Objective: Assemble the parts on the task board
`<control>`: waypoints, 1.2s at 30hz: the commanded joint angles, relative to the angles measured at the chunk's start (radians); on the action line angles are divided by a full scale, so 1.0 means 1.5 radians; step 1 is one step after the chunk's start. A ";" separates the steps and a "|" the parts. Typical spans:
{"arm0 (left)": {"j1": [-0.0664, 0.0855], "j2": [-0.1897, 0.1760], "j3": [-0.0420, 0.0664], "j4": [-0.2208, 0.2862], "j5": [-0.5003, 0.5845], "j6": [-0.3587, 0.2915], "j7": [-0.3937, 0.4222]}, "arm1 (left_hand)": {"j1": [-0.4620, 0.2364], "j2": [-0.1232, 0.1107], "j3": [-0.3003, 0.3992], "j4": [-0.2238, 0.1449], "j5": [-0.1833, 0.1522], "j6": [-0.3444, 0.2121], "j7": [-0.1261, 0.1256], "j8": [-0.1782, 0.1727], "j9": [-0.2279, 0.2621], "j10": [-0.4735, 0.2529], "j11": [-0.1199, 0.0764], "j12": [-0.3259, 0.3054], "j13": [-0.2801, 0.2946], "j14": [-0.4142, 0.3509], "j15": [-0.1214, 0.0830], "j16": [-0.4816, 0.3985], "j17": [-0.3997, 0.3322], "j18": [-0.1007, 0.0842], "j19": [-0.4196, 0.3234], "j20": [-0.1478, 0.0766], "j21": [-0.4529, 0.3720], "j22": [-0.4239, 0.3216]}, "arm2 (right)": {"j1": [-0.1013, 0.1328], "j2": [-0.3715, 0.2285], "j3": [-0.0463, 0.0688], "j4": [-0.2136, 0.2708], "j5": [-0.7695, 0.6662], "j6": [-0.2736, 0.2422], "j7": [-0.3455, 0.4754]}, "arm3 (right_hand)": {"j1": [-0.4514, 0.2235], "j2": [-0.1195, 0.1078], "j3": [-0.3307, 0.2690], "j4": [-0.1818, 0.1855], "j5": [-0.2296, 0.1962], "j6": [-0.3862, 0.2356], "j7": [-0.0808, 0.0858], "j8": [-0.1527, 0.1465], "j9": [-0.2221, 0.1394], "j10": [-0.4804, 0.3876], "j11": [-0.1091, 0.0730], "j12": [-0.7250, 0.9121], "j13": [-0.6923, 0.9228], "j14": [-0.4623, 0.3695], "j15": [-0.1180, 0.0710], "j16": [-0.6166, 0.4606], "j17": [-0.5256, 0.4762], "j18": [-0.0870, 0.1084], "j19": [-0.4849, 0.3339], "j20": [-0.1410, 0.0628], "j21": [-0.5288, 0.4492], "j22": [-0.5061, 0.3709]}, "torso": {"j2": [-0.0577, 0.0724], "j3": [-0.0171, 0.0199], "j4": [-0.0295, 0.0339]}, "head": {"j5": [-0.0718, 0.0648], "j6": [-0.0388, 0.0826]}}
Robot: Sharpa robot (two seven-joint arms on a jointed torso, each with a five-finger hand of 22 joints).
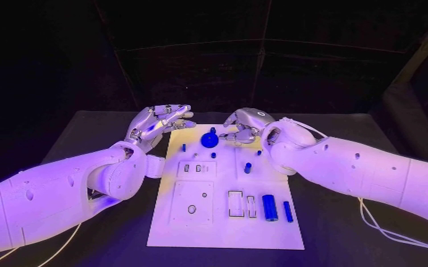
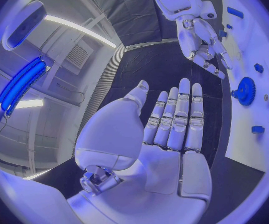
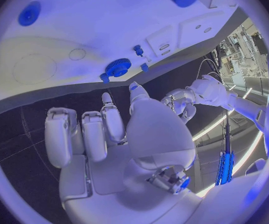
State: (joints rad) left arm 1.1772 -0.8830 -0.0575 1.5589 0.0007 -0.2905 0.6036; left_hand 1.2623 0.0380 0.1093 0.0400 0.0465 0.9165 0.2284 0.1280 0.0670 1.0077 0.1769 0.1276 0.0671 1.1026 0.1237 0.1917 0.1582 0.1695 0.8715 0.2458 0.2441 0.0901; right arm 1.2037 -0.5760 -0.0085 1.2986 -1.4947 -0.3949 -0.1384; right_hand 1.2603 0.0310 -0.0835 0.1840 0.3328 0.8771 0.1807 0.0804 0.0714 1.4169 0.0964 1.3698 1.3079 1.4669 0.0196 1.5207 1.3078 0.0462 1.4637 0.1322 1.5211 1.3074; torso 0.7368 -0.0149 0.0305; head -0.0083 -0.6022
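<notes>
The white task board [image 1: 223, 224] lies in the middle of the table. A blue gear [image 1: 209, 140] sits near its far edge, with small blue pieces [image 1: 248, 168] around it. A thick blue cylinder [image 1: 269, 207] and a thin blue peg [image 1: 288, 211] lie at the near right. My left hand [image 1: 161, 122] hovers off the board's far left corner, palm bare, fingers straight and apart [image 2: 178, 119]. My right hand [image 1: 242, 125] hangs over the far edge just right of the gear [image 3: 117, 67], its fingers [image 3: 87, 134] half bent and holding nothing.
Rectangular recesses and slots [image 1: 235, 203] mark the near half of the board. Dark table surface [image 1: 89, 131] surrounds the board on all sides. Both forearms flank the board, the right one [image 1: 357, 168] lying past its right edge.
</notes>
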 commanded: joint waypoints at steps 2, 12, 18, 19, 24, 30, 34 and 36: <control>0.001 -0.003 0.001 0.003 0.000 0.006 0.004 | -0.002 0.007 0.001 -0.004 0.003 0.001 0.005 -0.005 -0.001 0.000 0.002 -0.003 -0.001 0.002 0.004 -0.004 0.001 0.010 0.007 0.000 -0.004 -0.001 | 0.002 -0.064 0.000 0.041 0.120 -0.054 0.076 | 0.037 -0.007 0.000 -0.025 -0.021 0.015 -0.004 0.008 0.001 -0.001 -0.006 -0.006 0.034 0.049 -0.002 -0.003 0.083 -0.011 0.006 -0.002 -0.001 0.092 | -0.001 0.0001 -0.0032 | 0.000 0.003; 0.001 -0.002 0.001 0.001 0.000 0.008 0.004 | -0.002 0.007 0.001 -0.004 0.003 0.001 0.005 -0.005 -0.001 0.000 0.002 -0.004 -0.001 0.002 0.004 -0.005 0.001 0.010 0.007 0.000 -0.004 -0.001 | 0.002 -0.165 -0.001 0.013 0.237 0.033 0.176 | 0.096 -0.026 -0.008 -0.070 -0.052 0.020 -0.008 0.009 -0.001 -0.003 -0.010 -0.012 0.031 0.048 -0.006 -0.005 0.082 -0.010 0.003 -0.006 -0.004 0.088 | -0.002 0.0060 -0.0140 | -0.007 0.007; 0.001 0.004 0.000 -0.008 0.000 0.010 0.004 | -0.002 0.007 0.001 -0.004 0.003 0.001 0.005 -0.005 -0.001 0.000 0.002 -0.004 -0.001 0.002 0.004 -0.005 0.001 0.010 0.007 0.000 -0.004 -0.001 | -0.005 -0.170 -0.001 -0.035 0.248 0.047 0.207 | 0.114 -0.023 -0.007 -0.083 -0.055 0.018 -0.008 0.008 -0.001 -0.005 -0.010 -0.015 0.028 0.048 -0.007 -0.006 0.080 -0.009 0.000 -0.007 -0.006 0.085 | -0.001 0.0071 -0.0139 | -0.015 0.005; 0.000 0.004 0.000 -0.009 0.000 0.010 0.004 | -0.002 0.007 0.001 -0.004 0.003 0.001 0.005 -0.005 -0.001 0.000 0.002 -0.004 -0.001 0.002 0.004 -0.005 0.001 0.010 0.007 0.000 -0.004 -0.001 | -0.008 -0.170 -0.001 -0.040 0.248 0.048 0.210 | 0.114 -0.023 -0.007 -0.083 -0.055 0.018 -0.008 0.008 -0.001 -0.005 -0.010 -0.015 0.028 0.048 -0.007 -0.006 0.080 -0.009 0.000 -0.007 -0.006 0.085 | -0.001 0.0079 -0.0141 | -0.015 0.005; 0.000 0.008 0.000 -0.014 0.000 0.012 0.004 | -0.002 0.007 0.001 -0.004 0.003 0.001 0.005 -0.005 -0.001 0.000 0.002 -0.004 -0.001 0.002 0.004 -0.005 0.001 0.010 0.007 0.000 -0.004 -0.001 | -0.018 -0.167 -0.001 -0.059 0.249 0.053 0.218 | 0.114 -0.023 -0.007 -0.084 -0.055 0.018 -0.008 0.007 -0.001 -0.005 -0.010 -0.015 0.028 0.048 -0.007 -0.005 0.080 -0.009 0.000 -0.007 -0.006 0.085 | -0.002 0.0061 -0.0135 | -0.017 0.002; -0.001 0.010 0.000 -0.021 0.000 0.012 0.003 | -0.002 0.007 0.001 -0.004 0.003 0.001 0.005 -0.005 -0.001 0.000 0.002 -0.004 -0.001 0.002 0.004 -0.005 0.001 0.010 0.007 0.000 -0.004 -0.001 | -0.031 -0.162 -0.001 -0.074 0.250 0.063 0.223 | 0.116 -0.022 -0.006 -0.085 -0.055 0.018 -0.008 0.007 -0.001 -0.005 -0.010 -0.015 0.028 0.048 -0.007 -0.006 0.080 -0.009 -0.001 -0.007 -0.006 0.084 | -0.002 0.0056 -0.0132 | -0.018 0.000; -0.001 0.011 0.000 -0.024 0.000 0.012 0.003 | -0.001 0.008 0.001 -0.004 0.003 0.001 0.004 -0.005 -0.001 0.001 0.002 -0.004 -0.001 0.002 0.004 -0.005 0.001 0.010 0.007 0.000 -0.005 -0.002 | -0.040 -0.158 -0.001 -0.082 0.250 0.066 0.224 | 0.120 -0.018 -0.004 -0.088 -0.055 0.020 -0.008 0.009 -0.001 -0.005 -0.010 -0.015 0.029 0.048 -0.007 -0.006 0.081 -0.009 -0.001 -0.007 -0.006 0.084 | -0.002 0.0040 -0.0123 | -0.019 -0.002; -0.001 0.011 0.000 -0.025 0.000 0.012 0.003 | -0.001 0.008 0.001 -0.004 0.003 0.001 0.004 -0.005 -0.001 0.001 0.002 -0.004 -0.001 0.002 0.004 -0.005 0.001 0.010 0.007 0.000 -0.005 -0.002 | -0.043 -0.156 -0.001 -0.085 0.250 0.065 0.225 | 0.122 -0.016 -0.003 -0.089 -0.056 0.022 -0.008 0.009 -0.001 -0.005 -0.010 -0.014 0.030 0.048 -0.007 -0.006 0.080 -0.009 -0.001 -0.007 -0.006 0.084 | -0.002 0.0041 -0.0123 | -0.019 -0.002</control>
State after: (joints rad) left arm 1.1745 -0.8679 -0.0580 1.5217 0.0008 -0.2862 0.6031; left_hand 1.2622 0.0380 0.1093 0.0400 0.0465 0.9165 0.2284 0.1242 0.0670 1.0077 0.1769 0.1276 0.0671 1.1026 0.1237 0.1851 0.1588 0.1695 0.8744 0.2430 0.2403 0.0881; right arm 1.1393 -0.8117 -0.0107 1.1725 -1.1284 -0.3142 0.1772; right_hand 1.4308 0.0075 -0.0892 0.0550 0.2535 0.9075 0.1683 0.0956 0.0708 1.4112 0.0838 1.3507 1.3110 1.4632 0.0160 1.5159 1.3075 0.0462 1.4636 0.1248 1.5170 1.3073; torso 0.7345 -0.0078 0.0110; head -0.0370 -0.6043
